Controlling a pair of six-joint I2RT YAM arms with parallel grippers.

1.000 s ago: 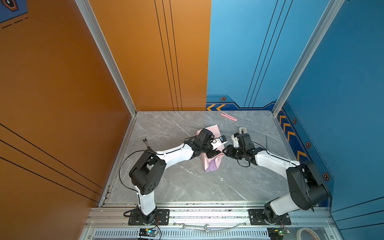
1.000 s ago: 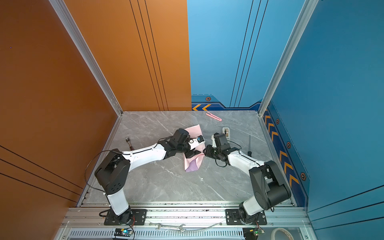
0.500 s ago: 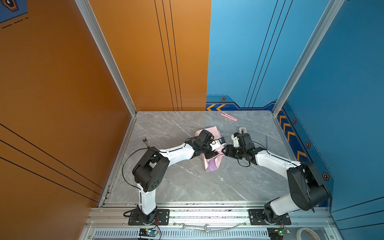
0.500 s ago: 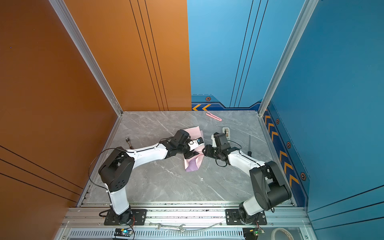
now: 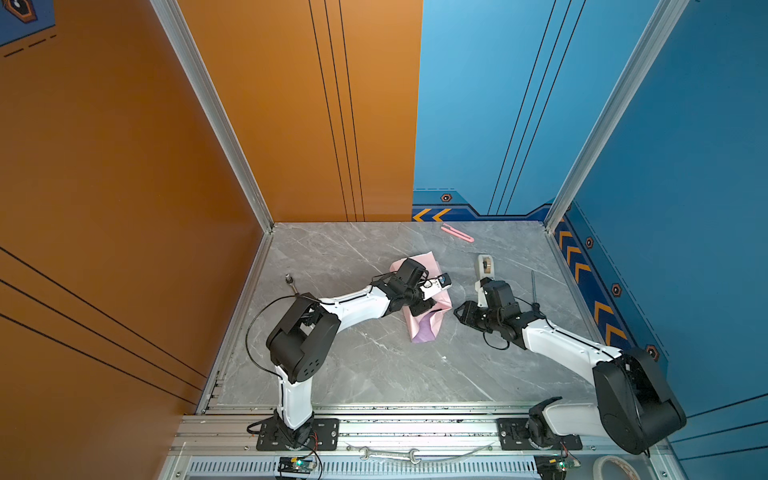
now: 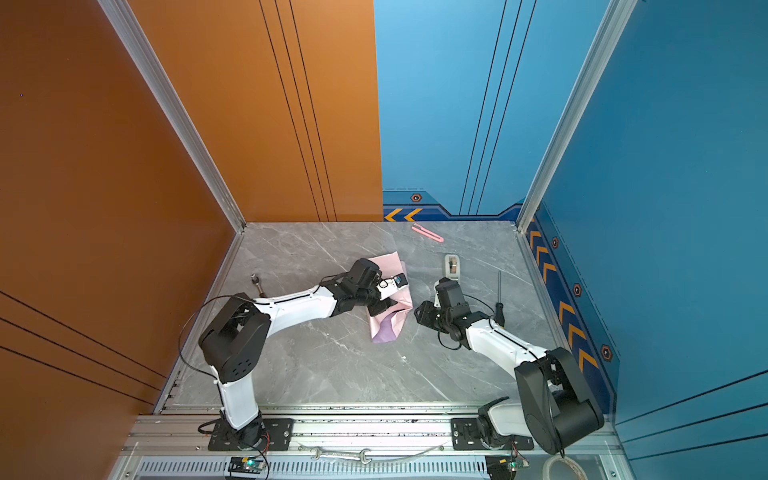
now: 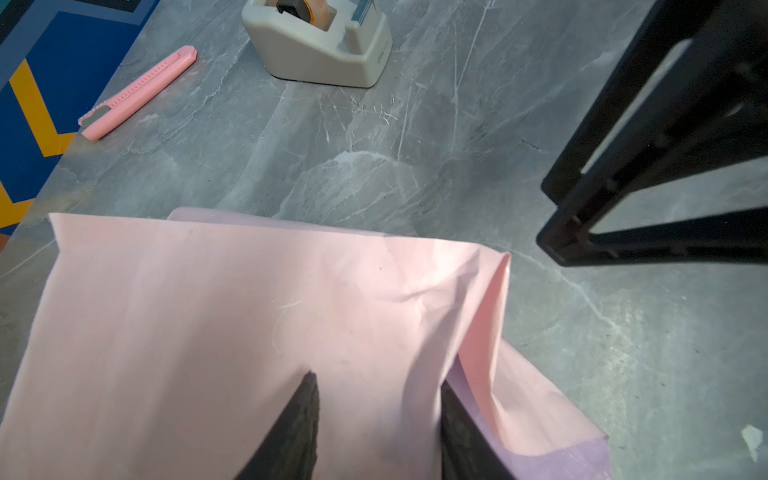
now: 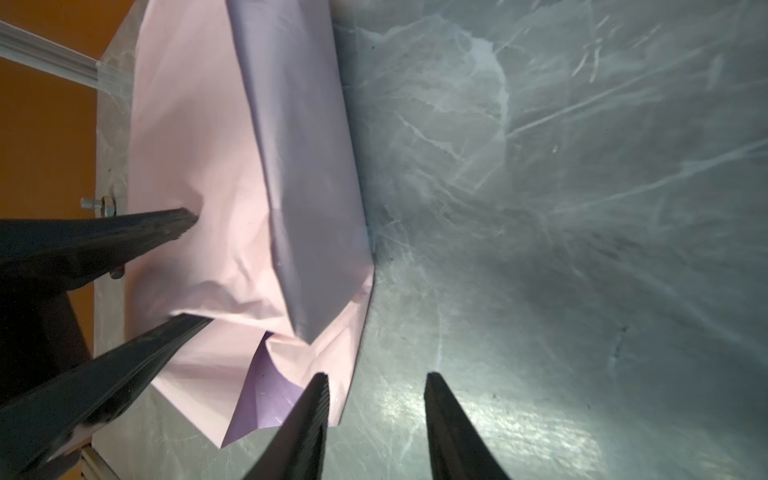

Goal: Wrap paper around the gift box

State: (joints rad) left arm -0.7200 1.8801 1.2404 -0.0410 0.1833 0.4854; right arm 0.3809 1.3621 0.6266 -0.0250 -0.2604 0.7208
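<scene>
Starting at the left gripper [image 7: 376,378], we find its jaws partly apart, both fingertips set down on the pink face of the paper [image 7: 208,311], with nothing clamped between them. The right gripper [image 8: 376,375] is likewise apart and empty. It sits low over the bare table [image 8: 582,249], just beside the paper's edge; whether it touches the sheet cannot be confirmed.

The paper lies as a loose folded bundle near the middle of the table, mostly pink side up, with a lilac flap showing on one side. The gift box is not visible in any view. We judge that it sits under the folds.

Failure modes, in our judgement:
- The sheet is thin and creased, so sideways drag from the pressing fingertips may tear it or shift the box beneath.
- Lifting the left gripper before the flap is secured may let the fold spring open.
- Closing the right gripper on the edge may pinch both layers together.

The tape dispenser [image 7: 320,45] stands well apart from the bundle, just beyond the right wrist. The pink cutter [image 7: 137,91] lies farther off, near the back wall. Nothing stands between the right gripper and the paper.
</scene>
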